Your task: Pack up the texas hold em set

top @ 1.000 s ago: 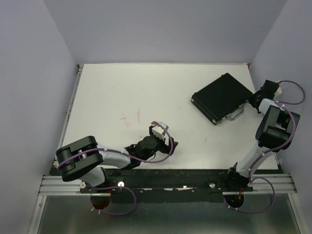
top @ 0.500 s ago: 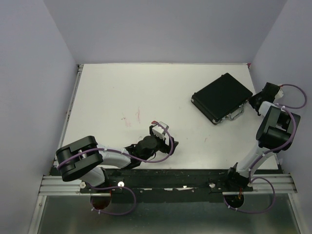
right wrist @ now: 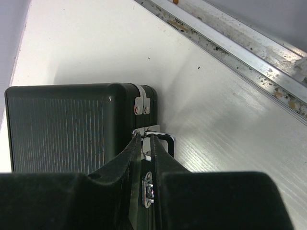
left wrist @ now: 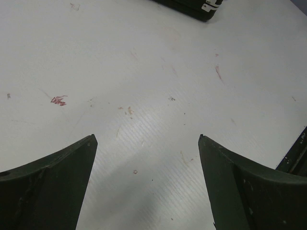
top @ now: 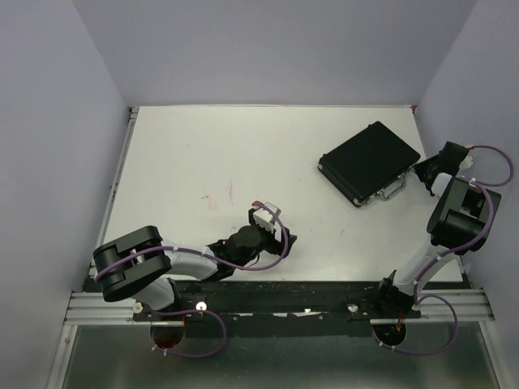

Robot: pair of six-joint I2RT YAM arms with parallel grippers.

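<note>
case (right wrist: 57, 124) shut, handle (right wrist: 166, 140) edge facing right gripper (right wrist: 146, 137) | gripper pressed together at latch beside handle | left gripper (left wrist: 147, 138) spread, way off

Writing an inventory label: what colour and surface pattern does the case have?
The case is black with fine parallel ribbing; clearest in the right wrist view.

The left arm (top: 134, 263) at lower left and the right arm (top: 458, 212) at the right edge are showing white links between rounded black joints, with thin purple cables (top: 491, 149) looping along them. The left gripper (left wrist: 147, 137) is showing dark, tapered, lightly scuffed fingers (left wrist: 53, 189).
</note>
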